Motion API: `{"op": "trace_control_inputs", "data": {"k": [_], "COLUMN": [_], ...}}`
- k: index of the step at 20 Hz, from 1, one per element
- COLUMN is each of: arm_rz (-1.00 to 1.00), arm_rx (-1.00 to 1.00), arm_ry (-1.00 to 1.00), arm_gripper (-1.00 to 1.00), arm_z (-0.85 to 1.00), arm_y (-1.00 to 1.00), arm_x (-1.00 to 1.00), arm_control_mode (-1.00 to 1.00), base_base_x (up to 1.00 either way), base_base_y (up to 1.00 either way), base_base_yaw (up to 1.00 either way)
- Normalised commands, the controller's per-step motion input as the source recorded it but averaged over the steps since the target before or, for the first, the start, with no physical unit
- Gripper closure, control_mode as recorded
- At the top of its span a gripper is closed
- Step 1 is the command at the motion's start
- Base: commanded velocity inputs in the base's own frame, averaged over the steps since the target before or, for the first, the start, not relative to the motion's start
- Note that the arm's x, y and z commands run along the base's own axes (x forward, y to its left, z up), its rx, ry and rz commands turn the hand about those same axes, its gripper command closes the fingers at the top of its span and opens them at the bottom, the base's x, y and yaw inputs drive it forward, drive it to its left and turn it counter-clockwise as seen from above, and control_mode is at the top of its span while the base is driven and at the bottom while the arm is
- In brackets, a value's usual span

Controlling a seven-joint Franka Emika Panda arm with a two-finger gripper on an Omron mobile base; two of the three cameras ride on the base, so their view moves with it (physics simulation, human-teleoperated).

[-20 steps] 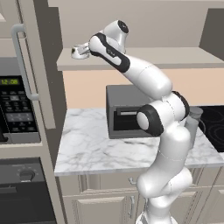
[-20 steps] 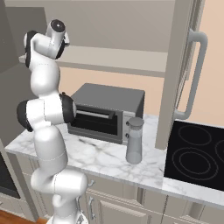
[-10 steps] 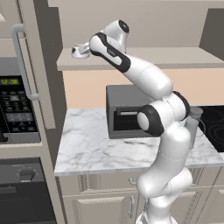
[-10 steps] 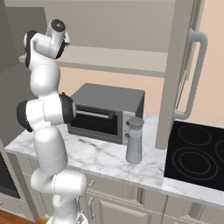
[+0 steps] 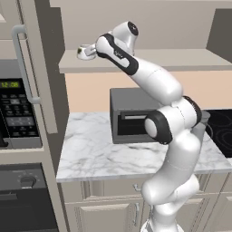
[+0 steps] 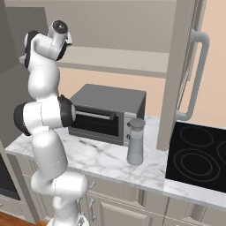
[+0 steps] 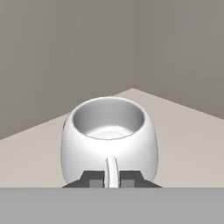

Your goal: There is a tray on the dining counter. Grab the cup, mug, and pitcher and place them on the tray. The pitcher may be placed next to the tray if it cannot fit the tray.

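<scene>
A squat white mug [image 7: 109, 131] stands on a beige cabinet shelf [image 5: 181, 59], high above the counter. My gripper [image 7: 113, 178] is shut on the mug's thin handle, which runs between the two dark fingertips. From the left base view the arm stretches up and left, and the mug [image 5: 83, 51] sits at the end of the hand [image 5: 97, 49]. The tall grey pitcher [image 6: 135, 142] stands on the marble counter, right of the toaster oven and well below the hand.
A grey toaster oven [image 6: 108, 112] sits on the marble counter [image 5: 95, 149] under the shelf. An open cabinet door with a long handle [image 6: 194, 75] hangs at the right, above a black cooktop [image 6: 196, 154]. A built-in microwave [image 5: 18, 111] is at the left.
The hand and the mug have edged slightly to the right at the shelf. The pitcher and the rest of the scene have not moved.
</scene>
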Motion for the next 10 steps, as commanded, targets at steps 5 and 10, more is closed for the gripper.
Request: {"op": "trace_control_inputs", "data": {"k": [5, 10], "arm_rz": [-0.01, 0.0], "arm_rx": [0.0, 0.0], "arm_ry": [0.0, 0.0], "arm_gripper": [1.0, 1.0], "arm_z": [0.0, 0.0], "arm_y": [-0.35, -0.4], "arm_x": [-0.21, -0.32], "arm_control_mode": [-1.0, -1.0], "base_base_x": [0.0, 0.0], "base_base_y": [0.0, 0.0], "base_base_yaw": [0.0, 0.0]}}
